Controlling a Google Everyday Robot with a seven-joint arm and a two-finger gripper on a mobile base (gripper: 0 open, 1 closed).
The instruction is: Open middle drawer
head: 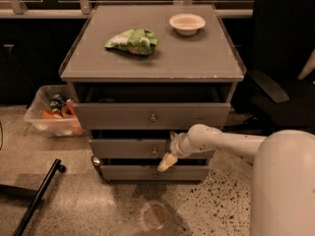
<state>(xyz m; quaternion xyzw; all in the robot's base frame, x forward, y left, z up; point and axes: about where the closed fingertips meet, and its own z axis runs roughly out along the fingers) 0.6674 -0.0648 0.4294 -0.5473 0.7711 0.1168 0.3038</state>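
Observation:
The middle drawer [123, 148] is the grey flat front between two other drawers of the grey cabinet, with a small round metal knob [154, 151] at its centre. It stands out a little from the cabinet body. My gripper [166, 159] is at the end of the white arm that reaches in from the right. It sits right beside the knob, on its right side and slightly below it, in front of the drawer face.
The top drawer [151, 116] is pulled out further; the bottom drawer [147, 173] is lowest. On the cabinet top [197, 58] lie a green bag [133, 40] and a white bowl [187, 23]. A plastic bin [51, 114] stands left, a black chair [280, 82] right.

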